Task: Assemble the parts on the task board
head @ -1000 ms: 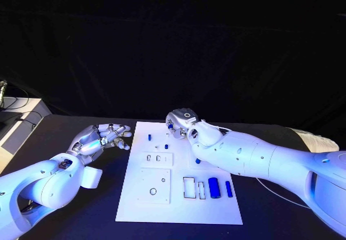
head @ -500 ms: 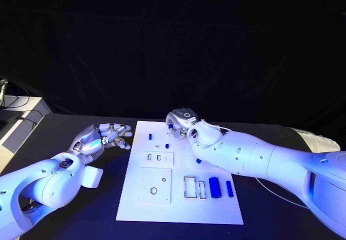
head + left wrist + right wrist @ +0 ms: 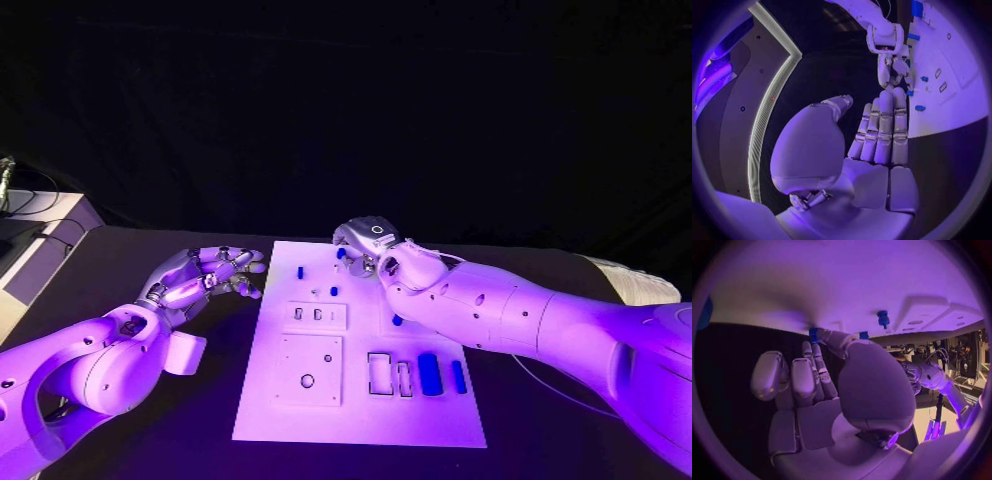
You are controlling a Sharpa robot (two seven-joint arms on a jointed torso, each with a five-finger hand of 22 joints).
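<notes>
Black table (image 3: 173,440) under dark curtains, with white task board (image 3: 361,425) lying in its middle, long side running away from the robot.

Right hand (image 3: 364,243) over the far edge of the board, near the far right corner. Seen from the right wrist: a small blue part (image 3: 814,334) at the fingertips (image 3: 832,337), apparently pinched between thumb and one finger and pressed against the board surface, two of the other fingers curled in toward the palm. Hard to tell whether the part already sits in a hole or only touches the board. Another blue peg (image 3: 882,318) standing upright just beside, also at the far edge.

Left hand (image 3: 199,280) hovering off the left edge of the board, beside its far left corner, holding nothing; fingers straight and side by side in the left wrist view, thumb apart.

Remaining parts on the board: large blue cylinder (image 3: 428,373) and thinner blue bar (image 3: 459,376) lying near the right edge toward the near side, long axes parallel to the long side of the board, next to the rectangular slots (image 3: 379,373). Small blue piece (image 3: 397,320) partly hidden under the right forearm.

Judgement: insertion at the far edge under way, most of the assembly not yet done. Lying cylinders closer to the right arm, behind its hand; left hand well apart from them across the board.
</notes>
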